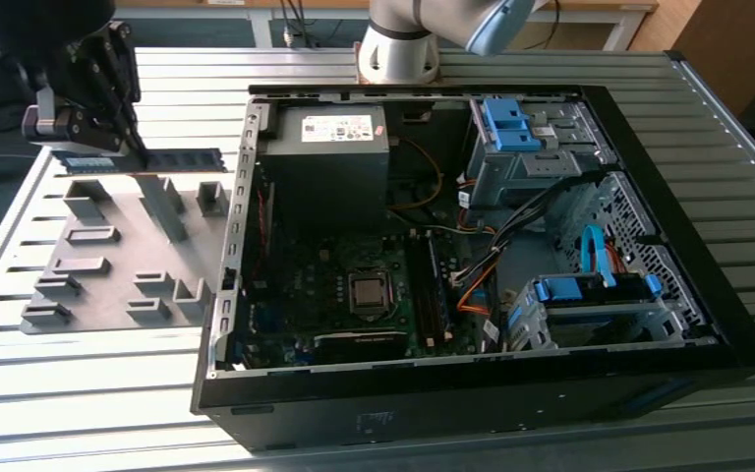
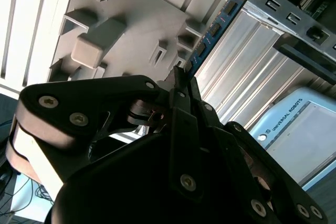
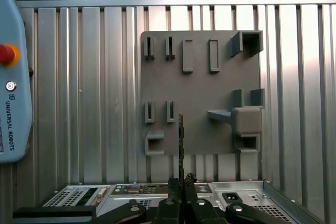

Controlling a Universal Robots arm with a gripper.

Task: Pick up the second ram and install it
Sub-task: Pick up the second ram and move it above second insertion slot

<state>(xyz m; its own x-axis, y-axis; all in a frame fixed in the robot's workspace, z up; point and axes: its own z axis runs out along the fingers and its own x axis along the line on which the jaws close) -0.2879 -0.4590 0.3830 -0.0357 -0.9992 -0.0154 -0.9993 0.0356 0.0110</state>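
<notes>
The second ram (image 1: pixel 181 157) is a thin blue-green strip held above the back edge of the grey holder plate (image 1: pixel 115 251), at the exterior view's upper left. My gripper (image 1: pixel 131 149) is shut on the middle of it, and the strip juts out toward the computer case (image 1: pixel 692 324). In the second wrist view the ram (image 2: pixel 215 27) shows its chips, running out from my gripper (image 2: pixel 182 77). In the first wrist view the ram (image 3: pixel 180 145) is edge-on above my gripper (image 3: pixel 181 182), over the holder plate (image 3: pixel 199 93).
The open case lies on the ribbed metal table (image 1: pixel 76 393), with the motherboard (image 1: pixel 351 295), its memory slots (image 1: pixel 428 285), a power supply (image 1: pixel 325 147) and blue drive cages (image 1: pixel 588 295) inside. A teach pendant (image 3: pixel 10 77) lies beside the plate. The arm's base (image 1: pixel 397 44) stands behind the case.
</notes>
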